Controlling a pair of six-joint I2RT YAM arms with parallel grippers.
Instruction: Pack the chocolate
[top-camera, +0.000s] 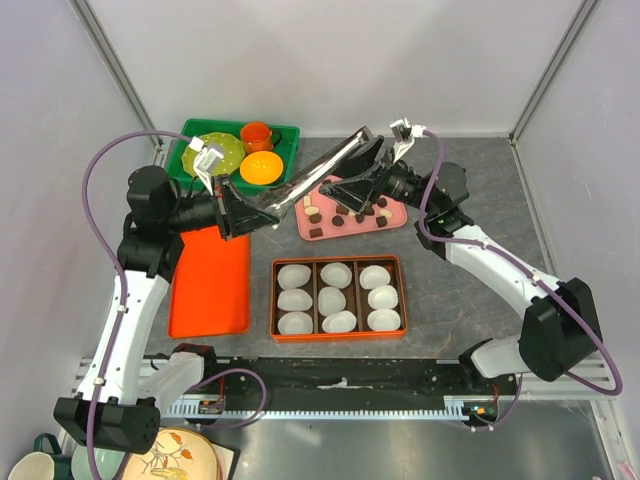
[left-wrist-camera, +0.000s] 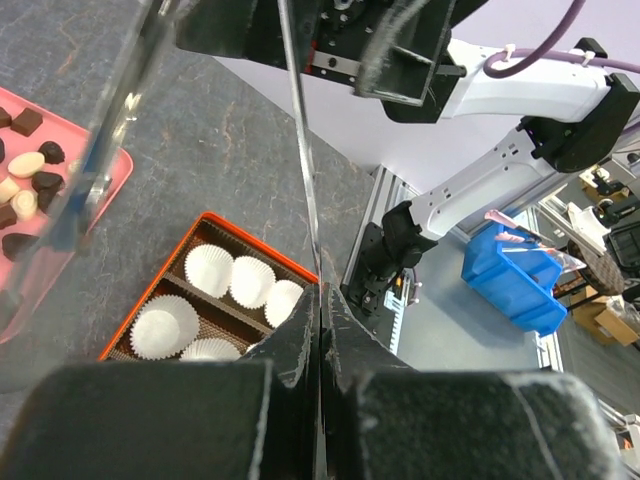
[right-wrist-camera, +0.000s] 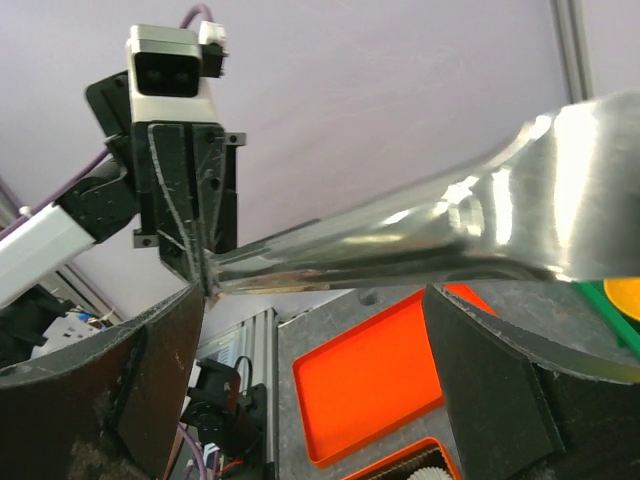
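Note:
The chocolate pieces (top-camera: 345, 212), dark brown and cream, lie on a pink tray (top-camera: 305, 228) behind the orange box (top-camera: 272, 300). The box holds several white paper cups (top-camera: 338, 298) with no chocolate in them. My left gripper (top-camera: 225, 205) is shut on the end of shiny metal tongs (top-camera: 310, 175), which slant up and right over the pink tray. My right gripper (top-camera: 358, 172) is open around the tongs' far part without closing on them. In the left wrist view my gripper (left-wrist-camera: 320, 300) pinches the thin metal (left-wrist-camera: 300, 150). The right wrist view shows the tongs (right-wrist-camera: 400, 240) just above my open gripper (right-wrist-camera: 310, 300).
An orange lid (top-camera: 210, 285) lies left of the box. A green bin (top-camera: 290, 135) at the back holds a green plate (top-camera: 218, 150), an orange cup (top-camera: 257, 135) and an orange bowl (top-camera: 261, 167). Plates and mugs sit at the bottom left corner (top-camera: 170, 460).

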